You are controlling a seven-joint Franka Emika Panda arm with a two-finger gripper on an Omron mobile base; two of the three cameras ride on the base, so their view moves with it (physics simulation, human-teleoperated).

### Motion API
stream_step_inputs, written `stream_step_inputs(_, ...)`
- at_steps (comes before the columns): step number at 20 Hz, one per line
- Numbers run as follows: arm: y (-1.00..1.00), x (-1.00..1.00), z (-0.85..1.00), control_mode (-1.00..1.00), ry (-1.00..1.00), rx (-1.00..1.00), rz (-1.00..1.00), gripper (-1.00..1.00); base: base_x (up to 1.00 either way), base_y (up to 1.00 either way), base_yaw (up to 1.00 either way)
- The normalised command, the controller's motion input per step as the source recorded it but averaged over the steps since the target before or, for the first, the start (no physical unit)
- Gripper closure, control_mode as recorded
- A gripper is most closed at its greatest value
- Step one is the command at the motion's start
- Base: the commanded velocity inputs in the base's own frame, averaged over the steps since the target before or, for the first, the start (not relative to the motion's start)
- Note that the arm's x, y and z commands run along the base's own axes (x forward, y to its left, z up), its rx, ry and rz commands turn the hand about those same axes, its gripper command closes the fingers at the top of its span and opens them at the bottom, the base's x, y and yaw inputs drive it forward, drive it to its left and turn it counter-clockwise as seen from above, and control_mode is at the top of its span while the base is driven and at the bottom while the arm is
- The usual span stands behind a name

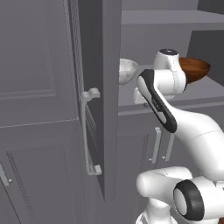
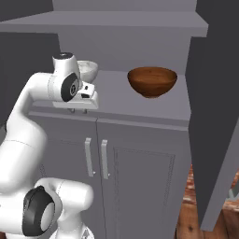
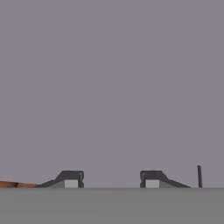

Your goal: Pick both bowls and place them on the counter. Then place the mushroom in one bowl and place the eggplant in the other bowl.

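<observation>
2 bowls sit on the grey shelf point(image 2: 116, 95) — 1 speckled stone-look bowl point(image 2: 88, 70) and 1 reddish-brown wooden bowl point(image 2: 152, 81). Below the shelf, 2 cabinet door handles point(image 2: 88, 157) stand side by side — 2 tall cupboard doors hang open.

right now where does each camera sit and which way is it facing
Left base view: behind the arm's left, facing the open cupboard; the arm rises lower right, hiding part of the wooden bowl.
Right base view: behind its right, facing the same grey shelf; arm lower left.
Hand view: on the hand, facing a grey surface; the pincer stands open, holding nothing.
Shared: both base views show both bowls on the shelf.
</observation>
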Motion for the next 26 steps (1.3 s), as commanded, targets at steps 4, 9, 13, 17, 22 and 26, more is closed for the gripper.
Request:
stream_step_inputs(4,-0.09,0.00,0.00,-1.00,-0.02,0.00,0.00,-1.00,0.00,0.00,0.00)
stream_step_inputs(9,-0.54,0.02,0.08,-1.00,0.02,0.00,0.00,-1.00,0.00,0.00,0.00)
stream_step_inputs(13,-0.55,0.02,0.20,-1.00,0.03,-0.04,0.00,-1.00,0.00,0.00,0.00)
stream_step_inputs(17,-0.26,0.09,0.37,-1.00,0.00,-0.16,0.03,-1.00,0.00,0.00,0.00)
stream_step_inputs(22,-0.66,0.04,0.36,-1.00,-0.01,-0.14,0.08,-1.00,0.00,0.00,0.00)
stream_step_inputs(26,-0.82,0.06,0.05,-1.00,0.00,-0.07,0.10,-1.00,0.00,0.00,0.00)
